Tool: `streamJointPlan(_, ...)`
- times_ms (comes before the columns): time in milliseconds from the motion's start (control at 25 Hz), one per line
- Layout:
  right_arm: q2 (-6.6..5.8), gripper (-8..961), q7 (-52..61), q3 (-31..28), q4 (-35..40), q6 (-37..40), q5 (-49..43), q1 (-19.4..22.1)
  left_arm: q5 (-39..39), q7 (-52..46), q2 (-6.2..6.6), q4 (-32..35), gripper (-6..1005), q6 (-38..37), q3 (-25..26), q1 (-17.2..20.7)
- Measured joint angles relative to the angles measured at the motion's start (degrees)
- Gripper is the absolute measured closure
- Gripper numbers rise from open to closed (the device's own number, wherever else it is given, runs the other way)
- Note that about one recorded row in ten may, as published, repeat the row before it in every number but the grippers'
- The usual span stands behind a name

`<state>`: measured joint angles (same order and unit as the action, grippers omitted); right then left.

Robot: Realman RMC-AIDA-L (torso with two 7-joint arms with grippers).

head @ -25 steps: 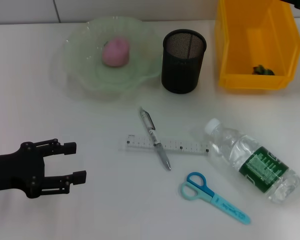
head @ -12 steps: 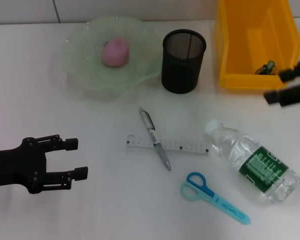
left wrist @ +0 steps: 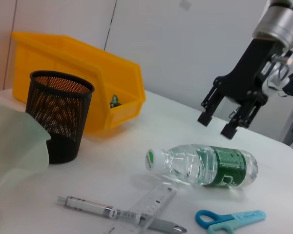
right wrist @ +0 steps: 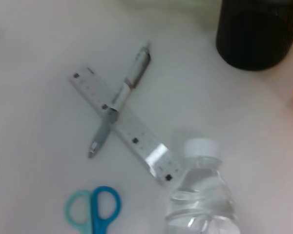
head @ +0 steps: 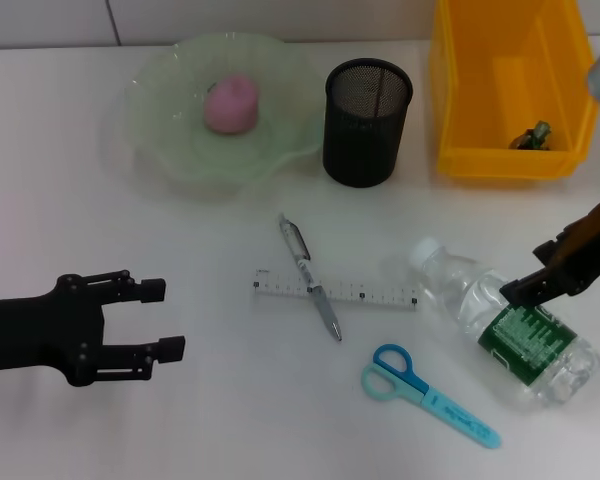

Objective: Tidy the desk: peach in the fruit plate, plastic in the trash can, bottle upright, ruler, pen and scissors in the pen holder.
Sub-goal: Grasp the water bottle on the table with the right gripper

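The pink peach (head: 230,103) lies in the green fruit plate (head: 160,140). A green plastic scrap (head: 533,135) rests in the yellow bin (head: 480,100). The clear bottle (head: 500,320) lies on its side, cap toward the pen holder (head: 368,120). My right gripper (head: 535,272) hovers open just above the bottle's label, seen also as the right gripper (left wrist: 216,125) from the left wrist. The pen (head: 310,277) crosses the ruler (head: 370,294). Blue scissors (head: 425,395) lie nearer the front. My left gripper (head: 165,319) stands open at the left, with nothing in it.
The pen holder (left wrist: 58,114) stands empty between plate and bin (left wrist: 78,63). The right wrist view shows the pen (right wrist: 122,97), ruler (right wrist: 132,136), scissors (right wrist: 93,209) and bottle cap (right wrist: 201,146) close together. Bare table lies around the left gripper.
My right gripper has come down from beside the yellow bin to just over the lying bottle. The left gripper has crept slightly right and toward the front.
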<state>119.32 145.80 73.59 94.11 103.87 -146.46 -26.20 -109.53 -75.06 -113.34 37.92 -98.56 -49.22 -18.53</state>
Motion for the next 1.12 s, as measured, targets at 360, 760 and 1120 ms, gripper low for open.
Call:
streamJointPlan(360,0.15,284,0.42,5.63,-7.78,-7.92,-1.27,0.24,-0.51,0.0,-0.15,-0.04,191,0.31,0.0,0.06)
streamJointPlan(760,0.11,283,0.8,7.12,-11.37,-11.55,-1.14,-0.27,-0.73,0.14,-0.51,-0.04,192,0.46,0.0,0.05)
streamJointPlan(1120,0.12,283,0.89,7.5,-11.87,-12.15,-1.35,-0.37,-0.78,0.14,-0.57,-0.04,192,0.48,0.0,0.22)
